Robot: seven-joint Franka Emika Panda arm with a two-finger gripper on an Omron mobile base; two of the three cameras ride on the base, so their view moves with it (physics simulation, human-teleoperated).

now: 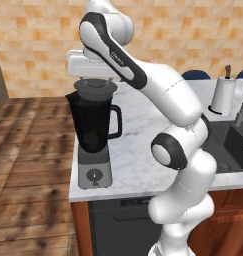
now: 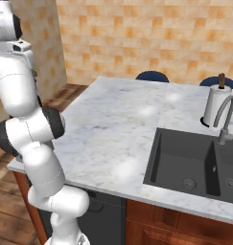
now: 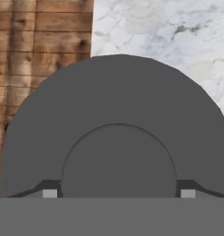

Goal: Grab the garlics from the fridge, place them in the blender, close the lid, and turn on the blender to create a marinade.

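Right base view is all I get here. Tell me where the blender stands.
Observer: The blender stands on the marble counter, at its left edge near the front corner.
Operator: Report the lid.
Observer: The lid is at the jar's mouth, directly under the hand. I cannot tell whether it is fully seated.
Operator: Give me the gripper.
Observer: In the hand view the gripper straddles the lid's raised round centre, one fingertip on each side. Whether it grips is unclear.
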